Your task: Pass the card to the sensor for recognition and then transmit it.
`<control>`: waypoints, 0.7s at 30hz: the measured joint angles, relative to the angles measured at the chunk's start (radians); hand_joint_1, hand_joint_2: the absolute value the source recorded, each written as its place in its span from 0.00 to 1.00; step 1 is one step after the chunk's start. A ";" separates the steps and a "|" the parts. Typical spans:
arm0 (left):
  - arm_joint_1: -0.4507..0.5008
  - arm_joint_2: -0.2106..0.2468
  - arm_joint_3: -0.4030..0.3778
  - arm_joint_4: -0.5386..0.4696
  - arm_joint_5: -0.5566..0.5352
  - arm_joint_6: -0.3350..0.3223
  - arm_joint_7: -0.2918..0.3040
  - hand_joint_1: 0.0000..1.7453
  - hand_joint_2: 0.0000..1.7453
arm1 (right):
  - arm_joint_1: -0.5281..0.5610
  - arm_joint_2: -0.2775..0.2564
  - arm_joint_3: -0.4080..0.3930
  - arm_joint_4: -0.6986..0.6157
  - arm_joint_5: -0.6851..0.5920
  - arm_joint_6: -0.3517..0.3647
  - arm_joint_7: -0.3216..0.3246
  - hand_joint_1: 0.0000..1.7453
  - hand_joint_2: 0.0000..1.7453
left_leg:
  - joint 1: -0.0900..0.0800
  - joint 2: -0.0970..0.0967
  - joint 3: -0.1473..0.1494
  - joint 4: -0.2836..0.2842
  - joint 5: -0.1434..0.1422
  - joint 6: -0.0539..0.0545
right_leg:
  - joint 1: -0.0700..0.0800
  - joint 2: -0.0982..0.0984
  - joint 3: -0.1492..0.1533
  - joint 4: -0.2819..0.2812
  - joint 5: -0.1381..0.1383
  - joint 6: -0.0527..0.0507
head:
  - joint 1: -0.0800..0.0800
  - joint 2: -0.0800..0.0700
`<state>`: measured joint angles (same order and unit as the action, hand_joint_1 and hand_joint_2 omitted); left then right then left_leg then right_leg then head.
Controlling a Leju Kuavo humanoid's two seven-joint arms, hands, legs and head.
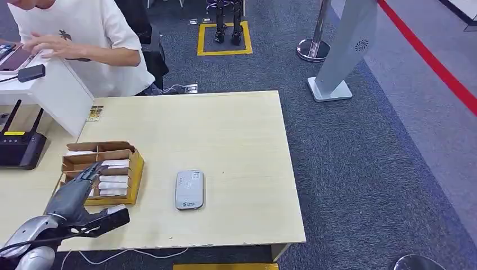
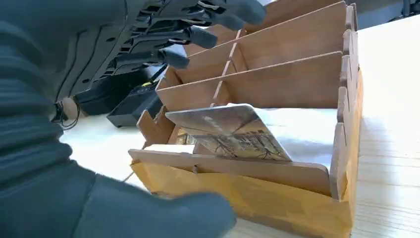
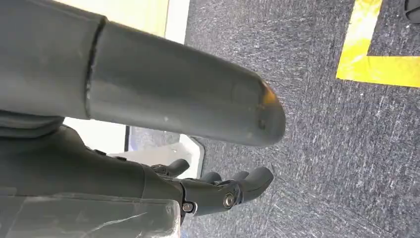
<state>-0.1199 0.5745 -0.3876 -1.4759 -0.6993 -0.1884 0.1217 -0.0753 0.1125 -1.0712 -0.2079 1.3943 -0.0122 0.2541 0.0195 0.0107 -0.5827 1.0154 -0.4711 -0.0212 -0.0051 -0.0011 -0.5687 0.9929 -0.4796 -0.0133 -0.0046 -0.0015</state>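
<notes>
A wooden divided card box point(image 1: 133, 180) stands at the table's left with white cards in its slots. In the left wrist view a picture card point(image 2: 230, 133) leans in the box's point(image 2: 297, 176) near compartment. My left hand point(image 1: 79, 199) hovers at the box's near left corner, fingers spread over the slots and thumb pointing right, holding nothing; its fingers point(image 2: 198, 37) are above the dividers. The grey card sensor point(image 1: 189, 189) lies flat on the table right of the box. My right hand point(image 3: 218, 191) hangs over the carpet with fingers extended, nothing in it.
A person in a white shirt point(image 1: 90, 34) sits at the table's far left, hands on a white box point(image 1: 56, 90). A black router point(image 1: 19, 147) stands left of the card box. A stanchion base point(image 1: 313, 49) and a white kiosk foot point(image 1: 332, 87) stand on the carpet.
</notes>
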 joint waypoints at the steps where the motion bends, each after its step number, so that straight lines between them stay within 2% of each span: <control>1: 0.000 0.000 0.000 0.000 0.003 0.001 -0.002 1.00 1.00 | 0.000 0.000 0.000 0.000 0.000 0.000 0.000 0.00 0.00 | 0.000 0.000 0.000 0.000 0.000 0.000 | 0.000 0.000 0.000 0.000 0.000 0.000 | 0.000 0.000; 21: -0.006 0.002 0.000 0.000 0.025 0.009 -0.011 1.00 1.00 | 0.000 0.000 0.000 0.000 0.000 0.000 0.000 0.00 0.00 | 0.000 0.000 0.000 0.000 0.000 0.000 | 0.000 0.000 0.000 0.000 0.000 0.000 | 0.000 0.000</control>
<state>-0.1256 0.5768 -0.3876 -1.4759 -0.6744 -0.1793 0.1106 -0.0754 0.1125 -1.0712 -0.2079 1.3943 -0.0118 0.2541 0.0195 0.0106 -0.5827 1.0154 -0.4711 -0.0212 -0.0051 -0.0011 -0.5687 0.9930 -0.4796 -0.0133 -0.0046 -0.0011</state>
